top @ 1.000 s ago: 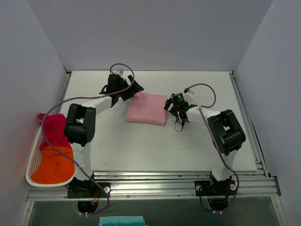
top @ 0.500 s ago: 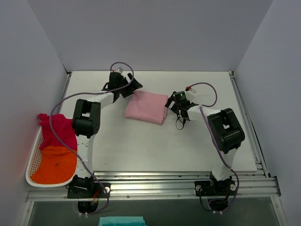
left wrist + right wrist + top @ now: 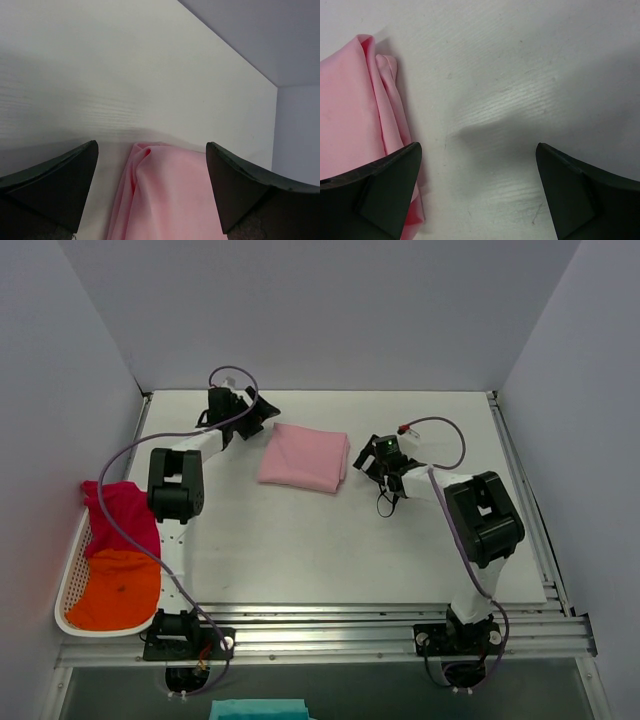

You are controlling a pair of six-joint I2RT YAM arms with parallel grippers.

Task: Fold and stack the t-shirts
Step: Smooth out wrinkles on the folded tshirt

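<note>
pink t-shirt (image 3: 304,458): folded into a compact flat packet on the table (image 3: 330,550), upper centre of the overhead frame, between the two grippers.
left gripper (image 3: 262,416): jaws spread wide and empty, just off the packet's upper-left corner; in its wrist view the pink cloth shows at the bottom centre, between the two fingers.
right gripper (image 3: 362,465): jaws wide and empty too, just beside the packet's right edge, where its wrist view shows stacked fold layers at the left of the frame.
packet axis: looks a little wider across the frame than deep, and skewed slightly against the table edges.
other shirts: magenta-red t-shirt (image 3: 120,515) and orange t-shirt (image 3: 115,590) lie unfolded in a white basket (image 3: 62,592) at the lower left, magenta above orange in the frame and touching it.
key relation: the basket lies down and left of the left gripper, well apart from it; the left arm is clearly the nearer one, and the right would have to cross the packet.
step, as i judge it: first shirt looks done, two remain, so fetching the magenta one seems next.
open room: bare table fills the centre and lower middle for spreading a shirt.
edges: the wall (image 3: 95,390) stands close behind the basket, and the left arm's elbow hangs over the magenta cloth, so the reach there is tight.
</note>
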